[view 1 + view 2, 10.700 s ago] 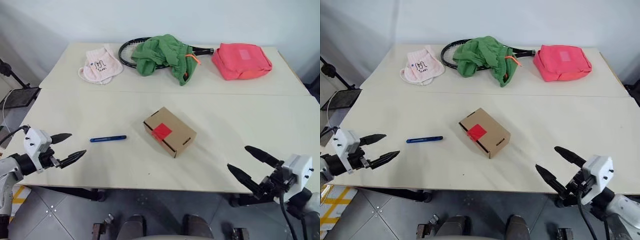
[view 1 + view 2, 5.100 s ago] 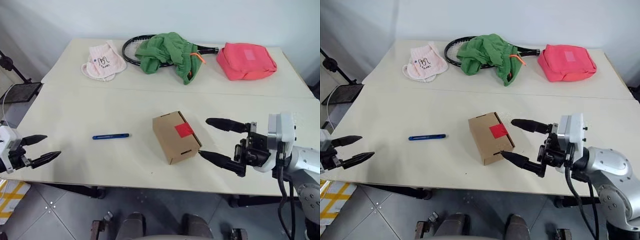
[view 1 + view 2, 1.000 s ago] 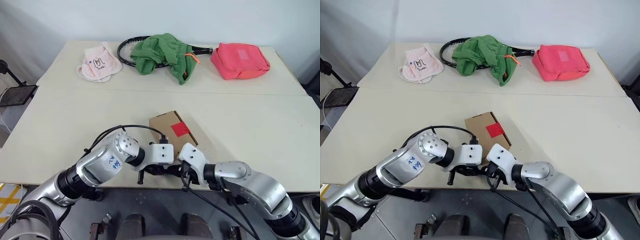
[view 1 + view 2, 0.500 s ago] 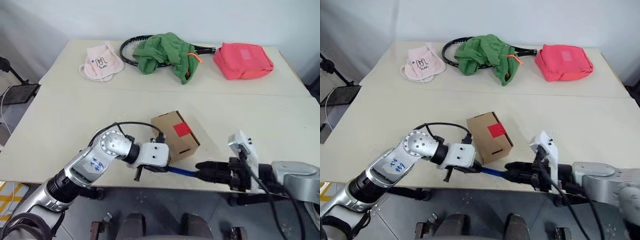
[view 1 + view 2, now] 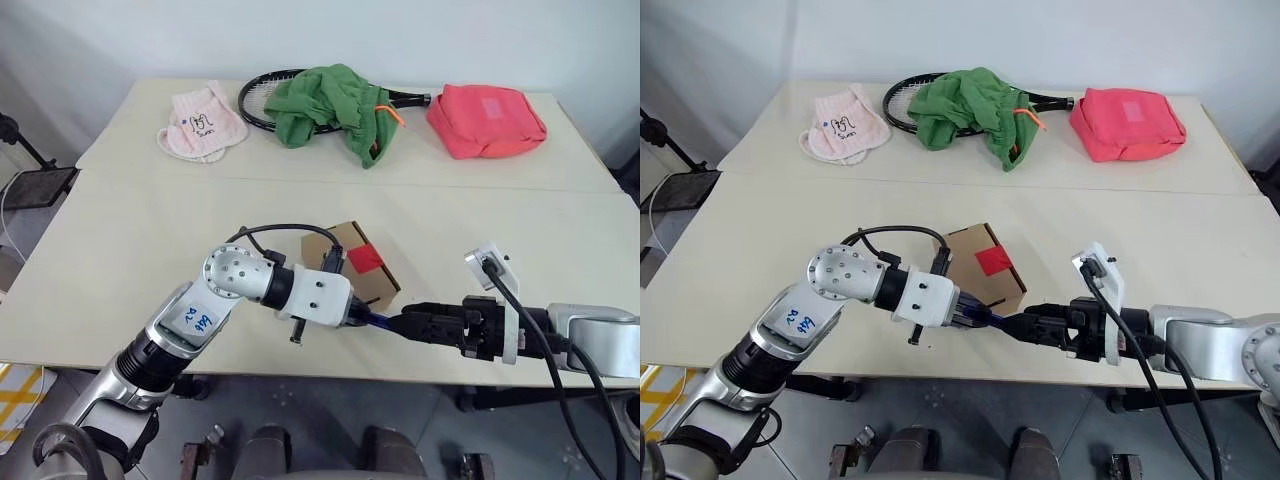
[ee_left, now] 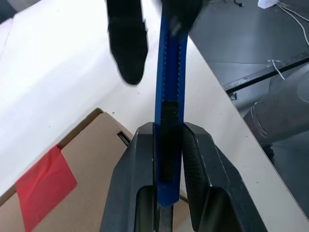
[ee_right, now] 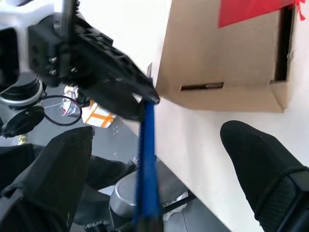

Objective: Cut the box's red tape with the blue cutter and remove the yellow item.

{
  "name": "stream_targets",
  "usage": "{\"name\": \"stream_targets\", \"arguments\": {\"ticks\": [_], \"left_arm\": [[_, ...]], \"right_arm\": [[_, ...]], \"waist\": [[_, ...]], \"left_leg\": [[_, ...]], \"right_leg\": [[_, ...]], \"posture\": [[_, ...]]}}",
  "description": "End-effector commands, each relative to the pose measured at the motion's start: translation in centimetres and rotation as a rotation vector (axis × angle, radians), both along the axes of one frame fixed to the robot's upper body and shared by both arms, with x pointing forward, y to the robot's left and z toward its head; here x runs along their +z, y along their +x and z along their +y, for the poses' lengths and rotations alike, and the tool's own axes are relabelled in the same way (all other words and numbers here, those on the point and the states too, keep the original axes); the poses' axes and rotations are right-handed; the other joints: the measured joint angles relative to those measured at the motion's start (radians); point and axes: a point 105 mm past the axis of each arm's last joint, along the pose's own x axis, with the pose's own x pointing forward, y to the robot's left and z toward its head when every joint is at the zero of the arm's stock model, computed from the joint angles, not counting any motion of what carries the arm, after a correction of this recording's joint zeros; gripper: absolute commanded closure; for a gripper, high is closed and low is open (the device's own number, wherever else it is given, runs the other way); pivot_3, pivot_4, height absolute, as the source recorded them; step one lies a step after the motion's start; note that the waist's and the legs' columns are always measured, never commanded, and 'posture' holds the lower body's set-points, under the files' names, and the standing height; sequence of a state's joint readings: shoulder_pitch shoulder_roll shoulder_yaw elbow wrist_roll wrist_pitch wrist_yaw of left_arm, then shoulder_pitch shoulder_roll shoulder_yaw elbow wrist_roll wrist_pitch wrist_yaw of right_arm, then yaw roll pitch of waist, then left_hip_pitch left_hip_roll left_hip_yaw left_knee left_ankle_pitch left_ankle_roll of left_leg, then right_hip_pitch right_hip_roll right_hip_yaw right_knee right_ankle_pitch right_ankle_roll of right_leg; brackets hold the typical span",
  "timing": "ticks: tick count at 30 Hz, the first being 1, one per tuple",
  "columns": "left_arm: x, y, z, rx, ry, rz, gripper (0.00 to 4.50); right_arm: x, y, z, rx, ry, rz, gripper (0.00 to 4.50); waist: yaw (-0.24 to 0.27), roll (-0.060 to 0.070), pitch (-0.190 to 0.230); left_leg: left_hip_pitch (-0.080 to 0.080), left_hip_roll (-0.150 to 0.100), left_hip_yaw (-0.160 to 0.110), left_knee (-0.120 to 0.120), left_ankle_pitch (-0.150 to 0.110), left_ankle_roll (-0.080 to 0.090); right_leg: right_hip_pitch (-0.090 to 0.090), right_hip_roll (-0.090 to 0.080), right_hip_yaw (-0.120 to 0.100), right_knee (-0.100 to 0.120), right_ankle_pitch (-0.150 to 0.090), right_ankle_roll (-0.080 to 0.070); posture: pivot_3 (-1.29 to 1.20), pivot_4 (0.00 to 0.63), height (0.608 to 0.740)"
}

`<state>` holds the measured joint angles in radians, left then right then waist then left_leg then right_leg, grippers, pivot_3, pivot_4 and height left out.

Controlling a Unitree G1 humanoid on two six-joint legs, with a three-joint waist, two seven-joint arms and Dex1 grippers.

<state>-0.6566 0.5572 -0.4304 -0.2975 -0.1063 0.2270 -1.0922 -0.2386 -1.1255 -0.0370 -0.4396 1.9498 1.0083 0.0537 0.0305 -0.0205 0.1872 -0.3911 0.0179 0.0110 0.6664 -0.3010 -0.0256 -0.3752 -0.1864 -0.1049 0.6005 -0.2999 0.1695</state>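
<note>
The left pincer (image 6: 168,159) squeezes the blue cutter (image 6: 168,92) tight, just in front of the box (image 5: 355,262) on the desk (image 5: 120,240). The right pincer (image 7: 159,164) is wide open. Next, close the right pincer on the cutter's free end and let go with the left.

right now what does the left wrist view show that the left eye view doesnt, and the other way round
Left wrist view: the left gripper's fingers clamped on the blue cutter, seen close.
Left eye view: the far table edge with the pink cloth, racket, green garment and pink-red bag.
Both: the box with its red tape intact, plus the open right gripper at the cutter's far end.
</note>
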Motion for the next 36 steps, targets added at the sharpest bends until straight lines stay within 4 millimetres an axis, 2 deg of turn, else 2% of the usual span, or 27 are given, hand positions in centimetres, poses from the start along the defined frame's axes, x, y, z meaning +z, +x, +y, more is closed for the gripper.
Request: {"name": "stream_targets", "arguments": {"ticks": [1, 16, 33, 36], "left_arm": [[0.6, 0.0, -0.4, -0.006, -0.022, -0.036, 4.09], [0.3, 0.4, -0.7, 0.02, -0.022, -0.035, 4.09], [0.1, 0.1, -0.6, 0.015, -0.011, -0.034, 4.09], [0.2, 0.1, -0.7, 0.015, -0.014, -0.037, 4.09]], "right_arm": [[0.3, -0.1, 0.7, 0.031, 0.025, 0.007, 0.03], [-0.7, 0.1, 2.6, 0.048, 0.039, 0.036, 0.03], [-0.9, 1.2, 2.2, -0.023, 0.041, 0.038, 0.03], [-0.8, 1.2, 2.2, -0.026, 0.047, 0.038, 0.63]], "waist": [[-0.001, 0.0, 0.0], [-0.001, 0.0, 0.0], [-0.001, 0.0, 0.0], [-0.001, 0.0, 0.0]], "left_leg": [[0.0, 0.0, 0.0, 0.0, 0.0, 0.0], [0.0, 0.0, 0.0, 0.0, 0.0, 0.0], [0.0, 0.0, 0.0, 0.0, 0.0, 0.0], [0.0, 0.0, 0.0, 0.0, 0.0, 0.0]], "right_leg": [[0.0, 0.0, 0.0, 0.0, 0.0, 0.0], [0.0, 0.0, 0.0, 0.0, 0.0, 0.0], [0.0, 0.0, 0.0, 0.0, 0.0, 0.0], [0.0, 0.0, 0.0, 0.0, 0.0, 0.0]], "posture": [[0.0, 0.15, 0.74], [0.0, 0.15, 0.74], [0.0, 0.15, 0.74], [0.0, 0.15, 0.74]]}}
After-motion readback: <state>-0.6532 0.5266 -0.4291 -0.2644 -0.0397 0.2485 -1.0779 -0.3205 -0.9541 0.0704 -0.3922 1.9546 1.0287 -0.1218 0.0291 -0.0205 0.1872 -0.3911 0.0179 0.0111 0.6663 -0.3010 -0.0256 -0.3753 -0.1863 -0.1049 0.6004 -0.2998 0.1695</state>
